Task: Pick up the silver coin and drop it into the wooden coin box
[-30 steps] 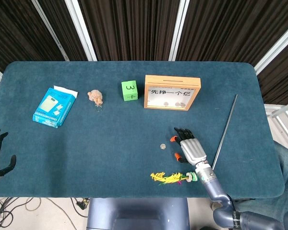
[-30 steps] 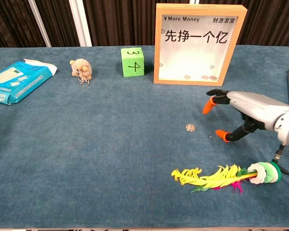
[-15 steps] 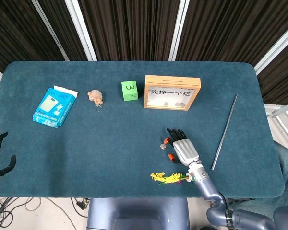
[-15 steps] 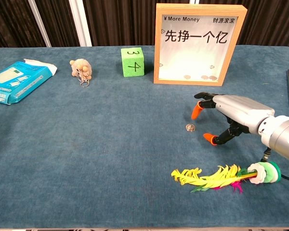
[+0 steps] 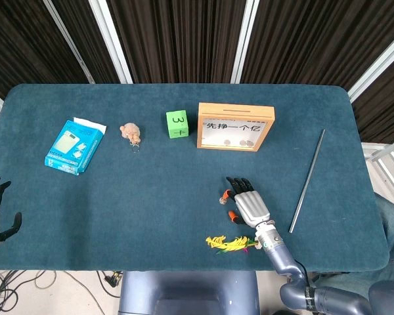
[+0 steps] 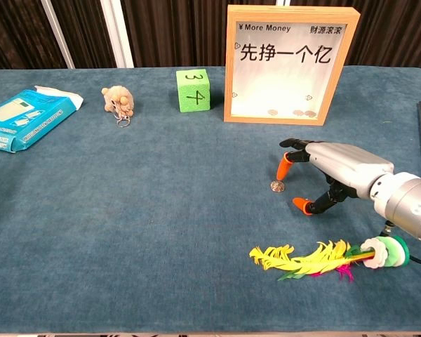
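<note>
small round silver coin flat on table | right robot hand spread above it, holding nothing | yellow feather toy just nearer | framed wooden coin box beyond, way unblocked

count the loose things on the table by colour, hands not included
blue: 1, the blue packet
green: 1, the green cube
tan: 1, the small plush keychain
wooden: 1, the wooden coin box
silver: 2, the silver coin and the metal rod
yellow and pink: 1, the feather toy
total: 7
</note>
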`<control>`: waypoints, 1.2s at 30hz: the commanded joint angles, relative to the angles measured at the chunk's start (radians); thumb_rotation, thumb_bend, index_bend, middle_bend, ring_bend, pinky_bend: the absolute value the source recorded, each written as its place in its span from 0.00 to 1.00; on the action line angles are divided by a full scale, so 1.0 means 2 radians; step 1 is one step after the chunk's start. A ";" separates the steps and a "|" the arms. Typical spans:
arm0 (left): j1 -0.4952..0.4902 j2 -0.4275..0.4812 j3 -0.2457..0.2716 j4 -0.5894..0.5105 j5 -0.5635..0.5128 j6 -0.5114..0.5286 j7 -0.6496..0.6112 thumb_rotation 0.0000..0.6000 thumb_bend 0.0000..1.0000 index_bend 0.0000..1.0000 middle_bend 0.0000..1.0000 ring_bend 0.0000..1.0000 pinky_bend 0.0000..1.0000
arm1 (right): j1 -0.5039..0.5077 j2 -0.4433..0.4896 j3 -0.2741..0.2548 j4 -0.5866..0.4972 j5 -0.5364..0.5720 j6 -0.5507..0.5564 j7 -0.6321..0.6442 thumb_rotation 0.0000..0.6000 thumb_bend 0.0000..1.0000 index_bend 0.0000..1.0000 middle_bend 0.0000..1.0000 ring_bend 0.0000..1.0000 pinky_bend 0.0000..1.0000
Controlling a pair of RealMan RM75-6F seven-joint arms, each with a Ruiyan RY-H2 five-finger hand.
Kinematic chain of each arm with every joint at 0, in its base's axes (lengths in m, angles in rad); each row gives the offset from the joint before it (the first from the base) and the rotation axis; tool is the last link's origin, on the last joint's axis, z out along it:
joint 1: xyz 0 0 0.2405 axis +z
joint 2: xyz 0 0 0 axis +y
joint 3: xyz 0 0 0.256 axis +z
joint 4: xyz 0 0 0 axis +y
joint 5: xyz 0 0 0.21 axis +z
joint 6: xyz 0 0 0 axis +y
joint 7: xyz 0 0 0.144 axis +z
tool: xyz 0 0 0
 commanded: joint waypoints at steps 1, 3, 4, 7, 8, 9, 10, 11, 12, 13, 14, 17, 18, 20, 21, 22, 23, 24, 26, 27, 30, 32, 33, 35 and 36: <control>0.000 0.000 0.000 0.000 0.000 0.000 0.000 1.00 0.40 0.15 0.03 0.04 0.00 | 0.001 -0.002 -0.002 0.002 0.000 -0.002 0.001 1.00 0.44 0.37 0.01 0.00 0.00; 0.000 0.000 0.000 0.000 0.000 0.000 0.000 1.00 0.40 0.15 0.03 0.04 0.00 | 0.002 -0.003 -0.002 0.004 0.000 -0.002 0.002 1.00 0.44 0.37 0.01 0.00 0.00; 0.000 0.000 0.000 0.000 0.000 0.000 0.000 1.00 0.40 0.15 0.03 0.04 0.00 | 0.003 -0.004 -0.001 0.005 0.001 -0.002 0.002 1.00 0.45 0.37 0.01 0.00 0.00; -0.001 0.000 0.000 0.001 0.000 -0.001 0.000 1.00 0.40 0.15 0.03 0.04 0.00 | 0.004 -0.005 -0.001 0.007 0.001 -0.002 0.002 1.00 0.44 0.37 0.01 0.00 0.00; -0.001 0.000 0.000 0.001 0.000 -0.001 0.000 1.00 0.40 0.15 0.03 0.04 0.00 | 0.005 -0.005 -0.001 0.007 0.001 -0.003 0.002 1.00 0.44 0.37 0.01 0.00 0.00; -0.001 0.000 0.000 0.001 0.000 -0.001 0.000 1.00 0.40 0.15 0.03 0.04 0.00 | 0.006 -0.005 -0.002 0.007 0.001 -0.005 0.002 1.00 0.44 0.37 0.01 0.00 0.00; -0.001 0.000 0.000 0.001 0.000 -0.001 0.000 1.00 0.40 0.15 0.03 0.04 0.00 | 0.006 -0.005 -0.002 0.008 0.002 -0.005 0.002 1.00 0.44 0.37 0.01 0.00 0.00; -0.001 0.000 0.000 0.000 0.000 -0.001 0.000 1.00 0.40 0.15 0.03 0.04 0.00 | 0.007 -0.005 -0.001 0.008 0.003 -0.006 0.002 1.00 0.44 0.37 0.01 0.00 0.00; -0.001 0.000 0.000 0.000 0.000 -0.001 0.000 1.00 0.40 0.15 0.03 0.04 0.00 | 0.007 -0.006 -0.001 0.009 0.004 -0.006 0.002 1.00 0.44 0.37 0.01 0.00 0.00; -0.001 0.000 0.000 0.000 0.000 -0.001 0.000 1.00 0.40 0.15 0.03 0.04 0.00 | 0.007 -0.006 -0.001 0.009 0.004 -0.006 0.002 1.00 0.45 0.37 0.01 0.00 0.00; -0.001 0.000 0.000 0.000 0.000 -0.001 0.000 1.00 0.40 0.15 0.03 0.04 0.00 | 0.008 -0.007 -0.001 0.010 0.005 -0.006 0.003 1.00 0.45 0.37 0.01 0.00 0.00; -0.001 0.000 0.000 0.000 0.000 -0.001 0.000 1.00 0.40 0.15 0.03 0.04 0.00 | 0.009 -0.008 -0.001 0.011 0.005 -0.007 0.004 1.00 0.44 0.37 0.01 0.00 0.00; -0.001 0.000 0.000 0.000 0.000 -0.001 0.000 1.00 0.40 0.15 0.03 0.04 0.00 | 0.009 -0.008 -0.001 0.011 0.005 -0.007 0.004 1.00 0.44 0.37 0.01 0.00 0.00; -0.001 0.000 0.000 0.001 0.000 -0.001 0.001 1.00 0.40 0.15 0.03 0.04 0.00 | 0.010 -0.008 -0.001 0.012 0.006 -0.008 0.003 1.00 0.44 0.37 0.01 0.00 0.00; -0.001 0.000 0.000 0.001 0.000 -0.001 0.001 1.00 0.40 0.15 0.03 0.04 0.00 | 0.010 -0.009 -0.001 0.012 0.007 -0.008 0.003 1.00 0.44 0.37 0.01 0.00 0.00; -0.001 0.000 0.000 0.001 -0.001 0.000 0.002 1.00 0.40 0.15 0.03 0.04 0.00 | 0.011 -0.009 -0.001 0.013 0.007 -0.009 0.003 1.00 0.44 0.37 0.01 0.00 0.00; -0.001 -0.001 0.000 0.001 -0.001 0.000 0.003 1.00 0.40 0.15 0.03 0.04 0.00 | 0.011 -0.010 0.000 0.013 0.008 -0.009 0.004 1.00 0.44 0.37 0.01 0.00 0.00; -0.001 -0.001 0.000 0.001 -0.001 0.000 0.003 1.00 0.40 0.15 0.03 0.04 0.00 | 0.011 -0.010 0.000 0.014 0.009 -0.010 0.004 1.00 0.44 0.37 0.01 0.00 0.00; -0.001 -0.001 0.000 0.001 -0.001 0.000 0.003 1.00 0.40 0.15 0.03 0.04 0.00 | 0.012 -0.010 0.000 0.014 0.010 -0.011 0.004 1.00 0.44 0.37 0.01 0.00 0.00; -0.001 -0.001 -0.001 0.001 -0.002 0.000 0.003 1.00 0.40 0.15 0.03 0.04 0.00 | 0.012 -0.010 0.000 0.015 0.011 -0.012 0.004 1.00 0.44 0.37 0.01 0.00 0.00; -0.001 -0.001 -0.001 0.001 -0.002 0.000 0.004 1.00 0.40 0.15 0.03 0.04 0.00 | 0.013 -0.010 0.000 0.016 0.015 -0.016 0.003 1.00 0.44 0.37 0.01 0.00 0.00; -0.001 -0.001 -0.001 0.001 -0.002 0.000 0.004 1.00 0.40 0.15 0.03 0.04 0.00 | 0.014 -0.010 0.001 0.017 0.018 -0.019 0.001 1.00 0.44 0.37 0.01 0.00 0.00; -0.001 -0.001 -0.001 0.001 -0.002 0.000 0.004 1.00 0.40 0.15 0.03 0.04 0.00 | 0.014 -0.010 0.001 0.018 0.019 -0.020 0.001 1.00 0.44 0.37 0.01 0.00 0.00; -0.001 -0.001 -0.001 0.000 -0.003 0.000 0.005 1.00 0.40 0.15 0.03 0.04 0.00 | 0.016 -0.010 0.001 0.019 0.024 -0.025 -0.001 1.00 0.44 0.37 0.01 0.00 0.00; -0.001 -0.001 -0.001 0.000 -0.003 0.000 0.005 1.00 0.40 0.15 0.03 0.04 0.00 | 0.016 -0.009 0.001 0.019 0.025 -0.026 -0.002 1.00 0.44 0.37 0.01 0.00 0.00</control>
